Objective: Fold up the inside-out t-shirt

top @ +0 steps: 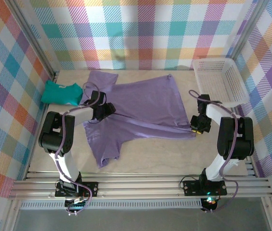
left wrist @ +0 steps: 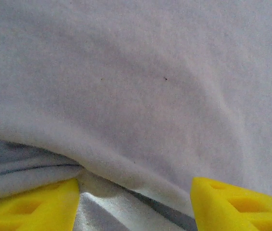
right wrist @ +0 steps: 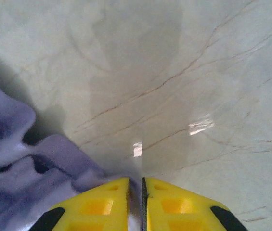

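- Fabric of the inside-out t-shirt [top: 145,103] lies spread on the marble-patterned table [top: 174,154], in the middle and a little toward the left; the cloth is lavender, with a long crease that runs from the left gripper toward the right gripper; one sleeve [top: 104,156] points to the near edge.
- Left gripper [top: 108,109] is low over the left part of the shirt, near the crease; in the left wrist view the left gripper [left wrist: 133,204] has its yellow fingers [left wrist: 30,207] well apart, so it stands wide; a soft raised fold of the shirt [left wrist: 136,86] lies across the space in front of them; the fingers do not press it together.
- Right gripper [top: 196,127] is at the right near corner of the shirt, where the edge of the cloth comes to a point; in the right wrist view the right gripper [right wrist: 136,202] is narrow, its fingers almost together with only a thin slit; a pale strip of cloth sits in this slit, so it seems to pinch the edge of the shirt [right wrist: 25,163]; the wrinkled cloth lies at the left, and the bare table [right wrist: 198,96] is ahead.
- Teal garment [top: 61,92] lies folded at the far left of the table, just beside the shirt's left sleeve.
- White basket [top: 208,84] stands at the far right corner, apart from the shirt.
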Available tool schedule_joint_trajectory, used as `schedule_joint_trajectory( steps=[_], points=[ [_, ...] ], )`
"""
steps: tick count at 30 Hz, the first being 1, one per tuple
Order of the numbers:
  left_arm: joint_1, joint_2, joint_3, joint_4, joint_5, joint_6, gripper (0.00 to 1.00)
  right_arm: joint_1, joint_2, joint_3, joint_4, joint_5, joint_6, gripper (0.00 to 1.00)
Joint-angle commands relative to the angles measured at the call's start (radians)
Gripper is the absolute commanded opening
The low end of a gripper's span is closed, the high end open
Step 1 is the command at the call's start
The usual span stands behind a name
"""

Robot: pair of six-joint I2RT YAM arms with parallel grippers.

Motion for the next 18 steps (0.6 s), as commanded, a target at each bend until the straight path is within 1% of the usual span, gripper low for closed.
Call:
schedule_joint_trajectory(
  steps=[1, 3, 7, 12, 15, 18],
  points=[
    [0.015, -0.01, 0.005, -0.044, -0.022, 0.001, 0.63, -0.008, -0.02, 0.005, -0.066, 0.048, -0.03, 0.2],
    [0.014, -0.014, -0.005, -0.04, -0.015, -0.002, 0.63, -0.009, -0.072, -0.024, -0.061, -0.013, -0.018, 0.23],
    [0.015, -0.015, -0.014, -0.03, 0.013, -0.011, 0.62, -0.004, -0.182, -0.11, -0.046, -0.128, 0.028, 0.31],
    [0.015, -0.011, -0.013, -0.024, 0.024, -0.015, 0.62, -0.003, -0.264, -0.213, -0.04, -0.122, 0.056, 0.38],
    [0.015, -0.012, -0.013, -0.021, 0.027, -0.015, 0.62, -0.004, -0.245, -0.242, -0.015, -0.142, 0.062, 0.4],
    [0.015, -0.01, -0.015, -0.021, 0.027, -0.012, 0.63, -0.003, -0.209, -0.225, 0.009, -0.137, 0.055, 0.4]
  ],
)
